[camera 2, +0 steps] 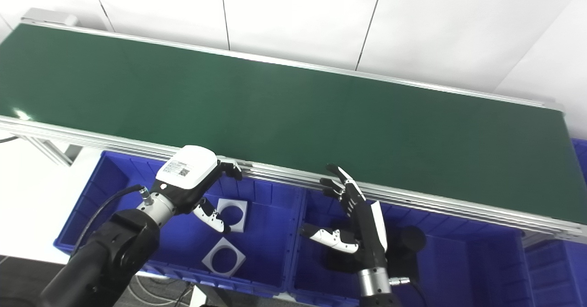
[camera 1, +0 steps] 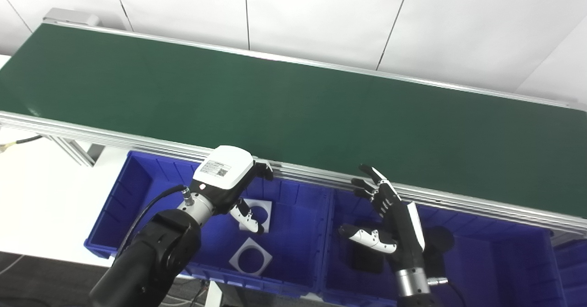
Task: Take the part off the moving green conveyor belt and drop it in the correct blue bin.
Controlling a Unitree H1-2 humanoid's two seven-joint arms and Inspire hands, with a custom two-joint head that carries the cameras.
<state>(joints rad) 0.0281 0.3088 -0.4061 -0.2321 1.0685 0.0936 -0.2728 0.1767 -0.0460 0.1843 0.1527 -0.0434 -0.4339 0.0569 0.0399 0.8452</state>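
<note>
No part shows anywhere on the green conveyor belt (camera 1: 293, 114); its whole visible run is bare, so the thing to be picked is either not yet in view or already binned. This looks like the waiting step between picks: both hands hover over the bins, just short of the belt's near rail (camera 1: 321, 176).

The left hand (camera 1: 229, 183) holds nothing, its fingers (camera 1: 263, 169) curled loosely forward with the tips by the rail and the thumb hanging down. The right hand (camera 1: 390, 220) stands edge-up and empty, fingers spread wide and pointing toward the belt, thumb stuck out to its left.

The next move probably calls for watching the belt for an arriving part, then timing a reach over the rail to meet it as it travels.

Beneath the left fingers, the left blue bin (camera 1: 137, 183) holds two white square plates with round holes (camera 1: 251, 256), one just beside the thumb and one nearer the front wall. Under and behind the right hand, the right blue bin (camera 1: 504, 261) holds dark parts (camera 1: 440, 240), one round and one blocky; their exact shape is hard to tell.
</note>
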